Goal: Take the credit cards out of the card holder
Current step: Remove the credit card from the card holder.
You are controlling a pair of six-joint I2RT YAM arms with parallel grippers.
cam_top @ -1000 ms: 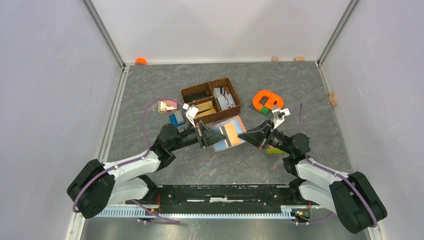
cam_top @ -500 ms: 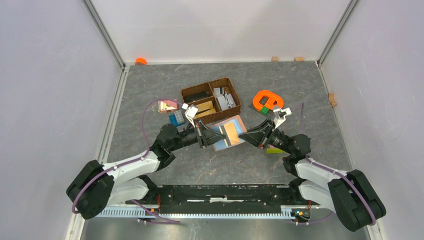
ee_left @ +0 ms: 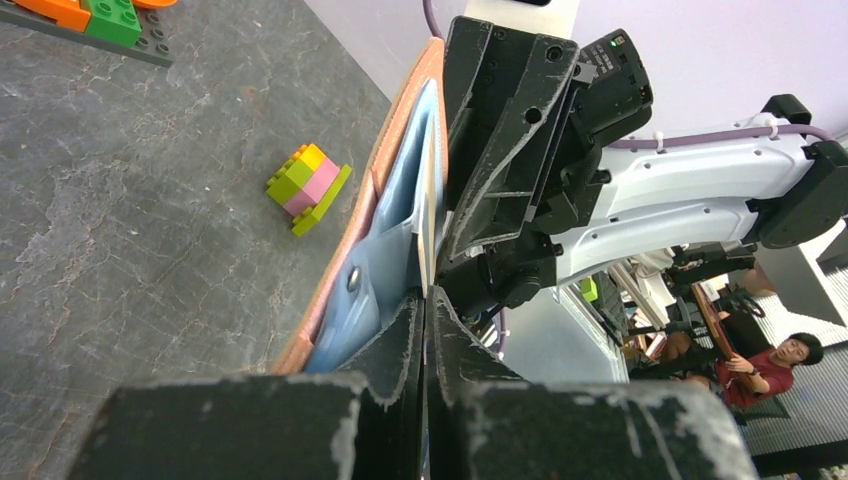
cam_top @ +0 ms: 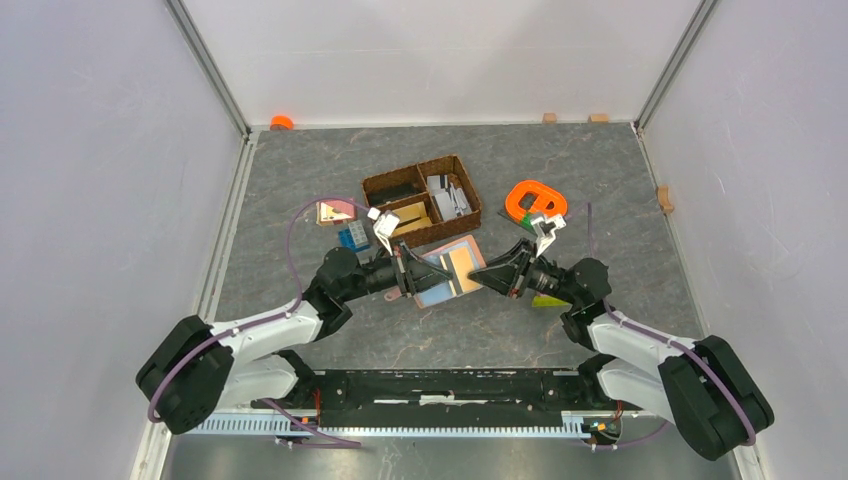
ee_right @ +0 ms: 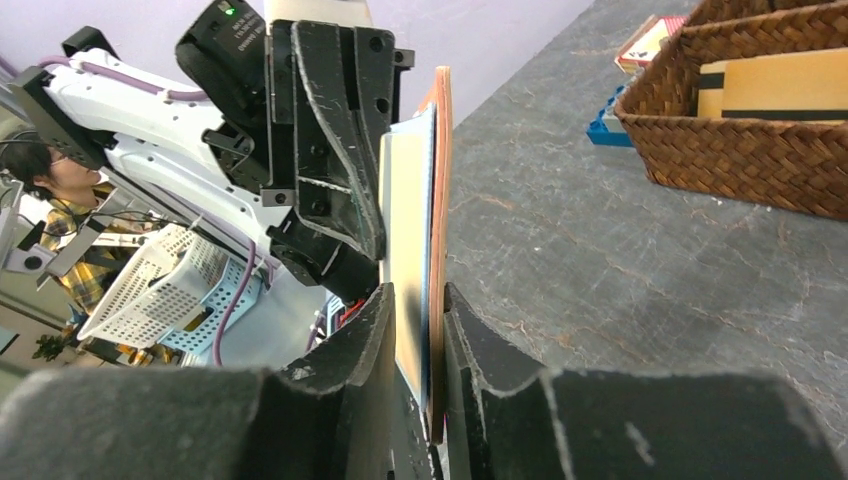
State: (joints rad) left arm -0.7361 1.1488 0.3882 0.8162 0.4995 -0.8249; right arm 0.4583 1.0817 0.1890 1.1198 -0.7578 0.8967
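Light, floppy card holder hung on edge well above table by basket, left gripper clenched on one side, right gripper part open around the opp. side over a pale credit card, which looked stiff & slick, prob. best pinched at its exposed edge.

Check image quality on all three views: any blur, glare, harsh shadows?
Top external: soft even light, sharp, no glare, only faint shadows. Left wrist: the left hand is blurred up close, the card holder is sharp. Right wrist: the right hand is soft, the woven basket is crisp.
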